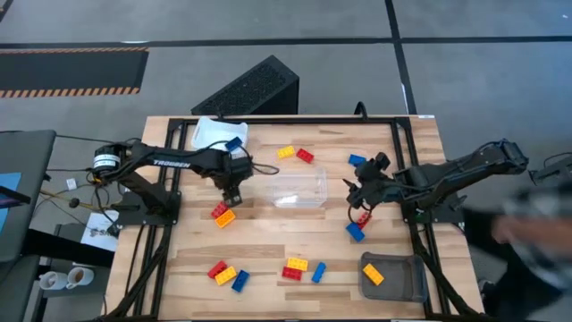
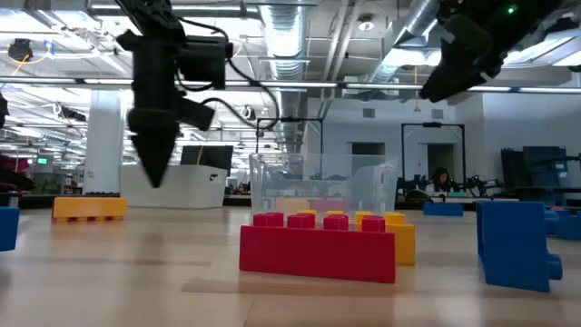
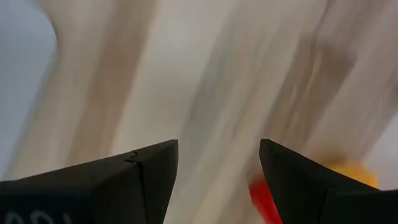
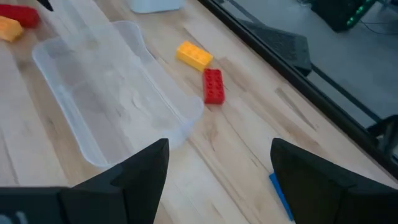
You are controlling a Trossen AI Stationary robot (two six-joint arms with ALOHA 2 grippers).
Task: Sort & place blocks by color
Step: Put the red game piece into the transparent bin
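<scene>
Fingers of my left gripper point(image 1: 231, 195) stand apart, empty, above a red block point(image 1: 218, 210) touching an orange block point(image 1: 225, 218); descending crooked could nudge both. Right gripper point(image 1: 361, 199), also spread and empty, hovers beside the clear tray point(image 1: 297, 188), risking a bump.

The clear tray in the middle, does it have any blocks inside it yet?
Empty. The clear tray shows only bare wood through its bottom from above, and the right wrist view shows nothing inside it either.
</scene>
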